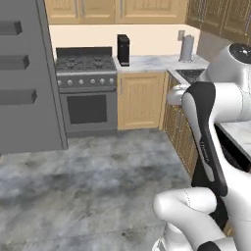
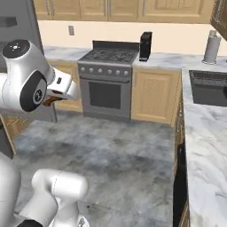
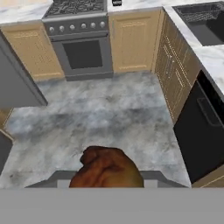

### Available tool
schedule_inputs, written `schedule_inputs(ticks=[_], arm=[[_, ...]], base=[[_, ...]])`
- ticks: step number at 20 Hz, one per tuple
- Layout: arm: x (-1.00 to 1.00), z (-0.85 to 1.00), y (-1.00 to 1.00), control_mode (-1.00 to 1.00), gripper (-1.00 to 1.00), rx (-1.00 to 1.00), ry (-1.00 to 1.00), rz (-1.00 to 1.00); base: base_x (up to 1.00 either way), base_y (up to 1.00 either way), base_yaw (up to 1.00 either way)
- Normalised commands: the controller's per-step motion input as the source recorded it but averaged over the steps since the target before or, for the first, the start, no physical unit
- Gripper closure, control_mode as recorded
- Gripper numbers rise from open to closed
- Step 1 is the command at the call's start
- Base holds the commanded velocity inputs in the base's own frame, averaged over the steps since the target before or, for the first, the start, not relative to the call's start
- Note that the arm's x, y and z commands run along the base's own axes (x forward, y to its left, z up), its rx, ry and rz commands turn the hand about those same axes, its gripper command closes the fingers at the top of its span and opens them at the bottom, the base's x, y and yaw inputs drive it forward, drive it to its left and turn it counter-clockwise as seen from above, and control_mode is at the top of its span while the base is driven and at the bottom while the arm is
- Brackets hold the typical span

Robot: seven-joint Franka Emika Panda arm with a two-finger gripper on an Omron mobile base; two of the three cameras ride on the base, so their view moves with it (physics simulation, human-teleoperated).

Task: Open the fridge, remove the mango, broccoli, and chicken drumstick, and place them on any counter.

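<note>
A reddish-brown, knobby chicken drumstick [image 3: 107, 168] sits between the fingers of my gripper [image 3: 107, 178], which is shut on it above the kitchen floor. In the right base view a bit of the drumstick [image 2: 49, 100] peeks out under the white hand, behind the arm's big joint. The fridge door [image 1: 24, 73] stands open at the left, its inner shelves facing the room; its grey edge [image 3: 17, 83] also runs along the left of the hand view. The marbled counter [image 2: 204, 133] runs along the right, with the dark sink [image 2: 208, 86] set into it.
A steel stove [image 1: 86, 73] with an oven stands at the back wall. A black box [image 1: 123, 49] and a paper towel roll [image 1: 187, 48] stand on the back counter. A black dishwasher front [image 3: 199, 131] sits under the right counter. Grey stone floor [image 1: 98, 171] lies between.
</note>
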Motion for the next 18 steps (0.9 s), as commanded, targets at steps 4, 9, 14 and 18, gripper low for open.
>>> schedule_inputs(ticks=[4,9,14,18], arm=[[0.0,0.0,0.0,1.0,1.0,0.0,0.0,0.0],[0.0,0.0,0.0,1.0,1.0,0.0,0.0,0.0],[0.26,-0.22,-0.43,-1.0,1.0,0.03,0.03,-0.25],[1.0,-0.97,-1.0,-1.0,1.0,0.14,0.24,-0.26]], base=[[-0.17,-0.53,-0.65],[-0.01,-0.55,-0.6],[0.0,-0.2,-0.2],[0.0,0.0,0.0]])
